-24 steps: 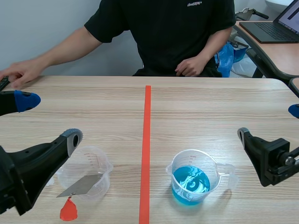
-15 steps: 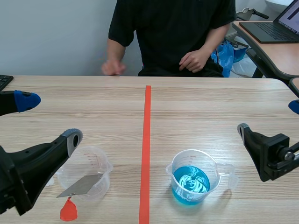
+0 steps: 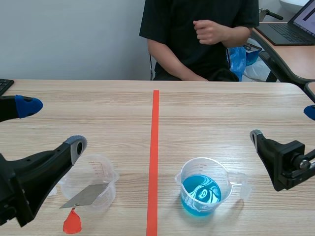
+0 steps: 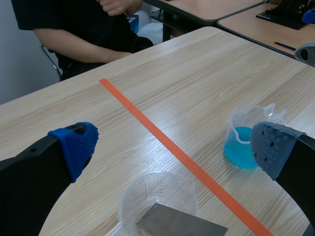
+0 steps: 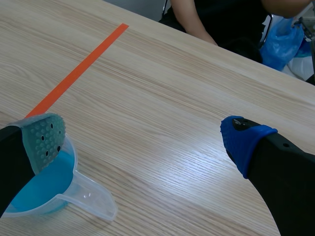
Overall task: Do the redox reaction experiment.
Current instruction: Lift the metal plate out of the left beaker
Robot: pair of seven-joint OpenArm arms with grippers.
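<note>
Left gripper (image 3: 51, 125) hangs wide open over the near left part of the table (image 3: 98, 113), holding nothing. One blue pad is far out at the side, and the grey one is near the rim of the clear cup (image 3: 106, 164). That cup stands left of the tape (image 3: 154, 147). A grey metal plate (image 3: 88, 195) leans in it, one corner poking out past the rim. A small red piece (image 3: 72, 222) lies on the wood just beside that corner. From the left wrist camera the clear cup sits low between the two fingers.

Right gripper (image 3: 283, 126) is likewise spread and empty at the far right, near the blue cup (image 3: 183, 173) but apart from it. This cup stands right of the tape, roughly level with the clear one. Blue liquid (image 3: 201, 192) fills its lower part, and its handle (image 3: 240, 183) points toward the right arm. In the right wrist view the grey-green pad hides part of its rim.

Across the table sits a person (image 3: 177, 29), one hand (image 3: 209, 32) raised at the chest. A keyboard (image 3: 4, 86) corner shows at the far left — and a laptop (image 3: 295, 24) sits on another desk.
</note>
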